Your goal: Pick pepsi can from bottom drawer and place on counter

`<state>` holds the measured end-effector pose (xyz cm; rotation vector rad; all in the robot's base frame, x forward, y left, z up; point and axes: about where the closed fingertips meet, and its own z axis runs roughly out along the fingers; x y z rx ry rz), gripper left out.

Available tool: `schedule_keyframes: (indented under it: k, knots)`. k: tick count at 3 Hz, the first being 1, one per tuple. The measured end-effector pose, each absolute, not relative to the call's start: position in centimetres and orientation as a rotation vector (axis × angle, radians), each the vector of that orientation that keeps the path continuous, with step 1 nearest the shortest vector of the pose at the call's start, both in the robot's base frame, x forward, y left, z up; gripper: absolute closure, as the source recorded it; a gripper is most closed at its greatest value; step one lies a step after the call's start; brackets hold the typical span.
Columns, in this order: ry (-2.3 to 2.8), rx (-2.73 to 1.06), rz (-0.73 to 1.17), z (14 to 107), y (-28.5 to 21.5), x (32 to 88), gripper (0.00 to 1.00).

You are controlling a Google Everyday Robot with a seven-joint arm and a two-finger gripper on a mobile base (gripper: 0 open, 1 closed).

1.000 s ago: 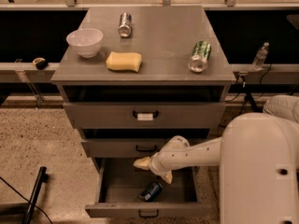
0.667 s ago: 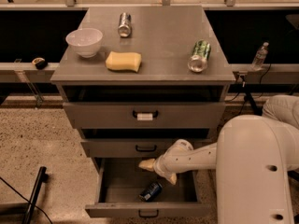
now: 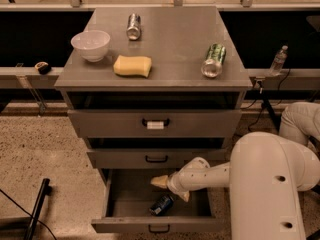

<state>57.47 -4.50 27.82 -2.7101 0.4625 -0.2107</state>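
Jaws are apart, as far as I can see: two pale tips stick out from the end of the white arm, one pointing left and one pointing down to the right. They are low inside the bottom drawer, which is pulled out and open. The pepsi can lies on its side on the drawer floor, just under the jaws and a little toward the front. I cannot tell if a tip touches the can, but the jaws are not closed on it.

So the first part looks done: the drawer is open and the arm has reached in over the can. The grab is not done yet. I think the jaws need to go down around the can and squeeze it. Then the arm has to lift it out, past the shut middle drawer and top drawer, and set it on the table.

On the table are a white bowl, a yellow sponge, a silver can and a green can, both cans on their sides. Bare grey space shows in the middle between them, and the can could go there.
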Motion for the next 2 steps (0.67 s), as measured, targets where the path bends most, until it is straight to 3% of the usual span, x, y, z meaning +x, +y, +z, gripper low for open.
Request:
schedule_keyframes:
  k: [2]
  knots:
    - [0.414,-2.687,-0.160,23.4,-3.8,57.2,0.00]
